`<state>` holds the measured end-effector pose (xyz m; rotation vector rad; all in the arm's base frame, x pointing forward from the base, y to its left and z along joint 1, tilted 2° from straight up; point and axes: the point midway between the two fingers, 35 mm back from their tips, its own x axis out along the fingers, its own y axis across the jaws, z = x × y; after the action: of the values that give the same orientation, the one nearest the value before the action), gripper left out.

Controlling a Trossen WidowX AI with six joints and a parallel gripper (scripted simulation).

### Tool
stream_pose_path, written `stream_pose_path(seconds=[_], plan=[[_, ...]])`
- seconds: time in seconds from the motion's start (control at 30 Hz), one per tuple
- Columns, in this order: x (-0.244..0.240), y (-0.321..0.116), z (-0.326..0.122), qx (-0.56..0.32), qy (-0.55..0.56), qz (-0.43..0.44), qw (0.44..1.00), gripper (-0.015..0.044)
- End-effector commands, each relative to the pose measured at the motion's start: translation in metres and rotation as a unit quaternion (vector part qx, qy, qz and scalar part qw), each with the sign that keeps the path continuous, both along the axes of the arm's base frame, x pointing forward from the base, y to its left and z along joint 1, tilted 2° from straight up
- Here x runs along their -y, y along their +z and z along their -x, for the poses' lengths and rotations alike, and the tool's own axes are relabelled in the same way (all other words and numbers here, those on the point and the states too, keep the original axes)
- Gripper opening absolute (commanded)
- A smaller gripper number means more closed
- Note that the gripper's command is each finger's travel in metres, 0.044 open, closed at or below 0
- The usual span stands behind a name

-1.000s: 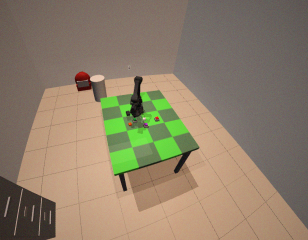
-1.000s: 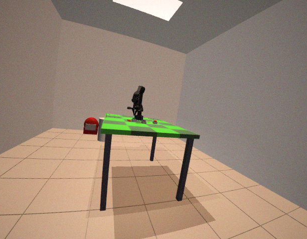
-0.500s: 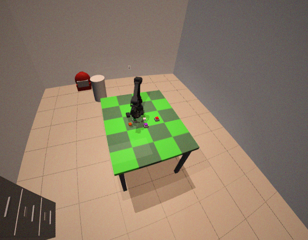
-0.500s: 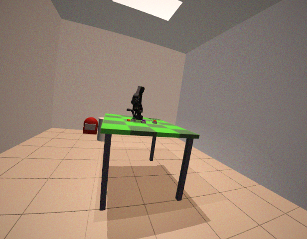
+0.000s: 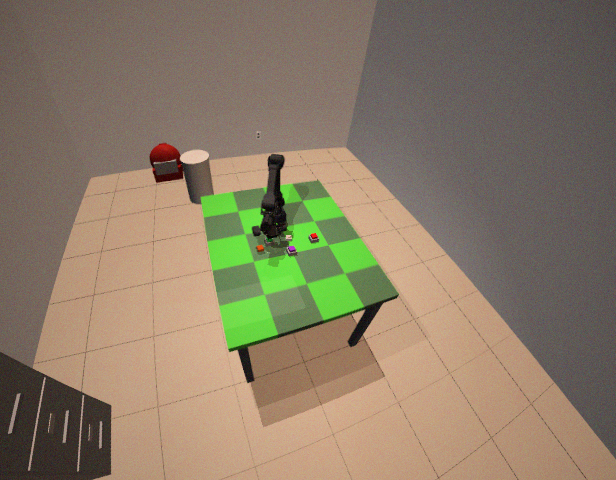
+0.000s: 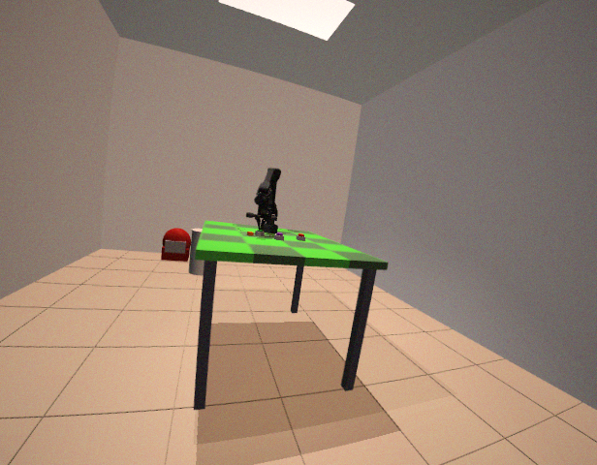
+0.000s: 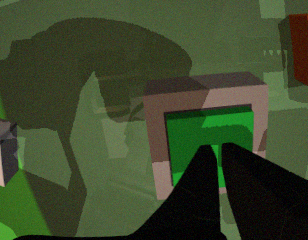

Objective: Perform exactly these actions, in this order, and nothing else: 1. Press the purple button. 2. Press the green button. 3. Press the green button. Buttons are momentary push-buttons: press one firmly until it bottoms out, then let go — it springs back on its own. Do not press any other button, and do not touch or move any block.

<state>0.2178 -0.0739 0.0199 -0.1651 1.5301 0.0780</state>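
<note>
Wrist, top and exterior views of a press on the checkered counter (image 5: 344, 297). The tool (image 7: 217, 155) has its fingers drawn together with nothing between them, so the two tips form one blunt point; in the wrist view that point lies over the lower part of the green button (image 7: 209, 135), which sits in a pale square housing at mid-frame. Whether the tips already touch the cap cannot be told. In the top view the green button (image 5: 268, 239) is largely hidden beneath the arm, with the purple button (image 5: 291, 250) just right of it, the orange block (image 5: 259, 248) to its left, and the red button (image 5: 313, 237) farther right. The green cap is judged rigid and spring-loaded: it needs no grasp, only a straight, firm downward push near its centre until it bottoms out, followed by release. Because the tips sit toward the cap's near edge, an off-centre push could slide onto the housing; neighbouring buttons lie close enough to warrant a vertical approach.
</note>
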Motion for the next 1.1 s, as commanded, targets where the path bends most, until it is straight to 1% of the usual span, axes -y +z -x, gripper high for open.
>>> stream_pose_path(seconds=[0.0,0.2,0.37,0.57,1.07], plan=[[-0.001,-0.001,0.0,-0.001,0.002,-0.003,1.0,0.002],[-0.001,-0.001,0.0,-0.001,0.002,-0.003,1.0,0.002],[-0.002,0.033,0.001,-0.001,0.002,-0.003,1.0,0.002],[-0.002,0.031,0.001,-0.001,0.002,-0.003,1.0,0.002],[-0.001,0.008,0.0,-0.001,0.002,-0.003,1.0,0.002]])
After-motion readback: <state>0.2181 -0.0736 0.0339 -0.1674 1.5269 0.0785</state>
